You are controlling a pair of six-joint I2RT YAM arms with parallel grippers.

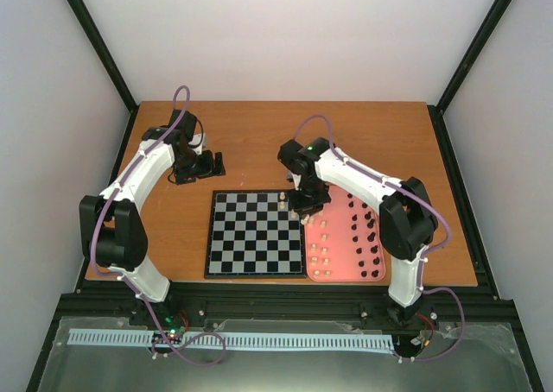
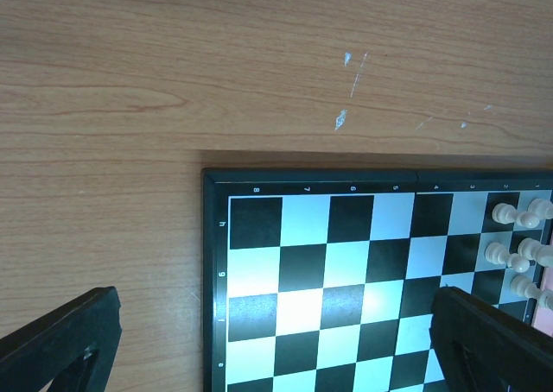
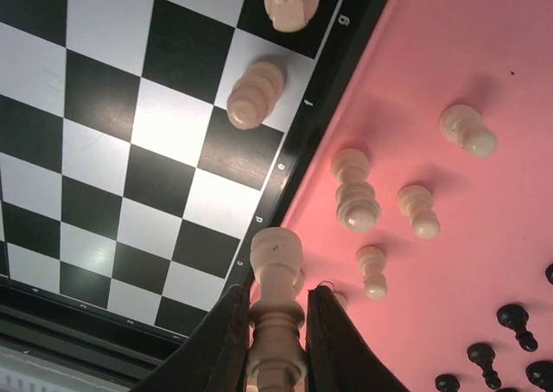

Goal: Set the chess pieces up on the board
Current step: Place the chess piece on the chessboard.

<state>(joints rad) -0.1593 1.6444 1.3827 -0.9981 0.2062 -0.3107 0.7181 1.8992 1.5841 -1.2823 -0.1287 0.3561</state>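
Note:
The checkered board lies at the table's near middle, with the pink tray along its right side. My right gripper is shut on a cream-white piece, held above the border between the board and the tray; in the top view it is at the board's far right corner. A few white pieces stand on the board near that edge. My left gripper is open and empty over bare table beyond the board's far left corner.
The tray holds several white pieces on its board side and several black pieces on its far side. The left wrist view shows the board with white pieces at its right edge, and wooden table.

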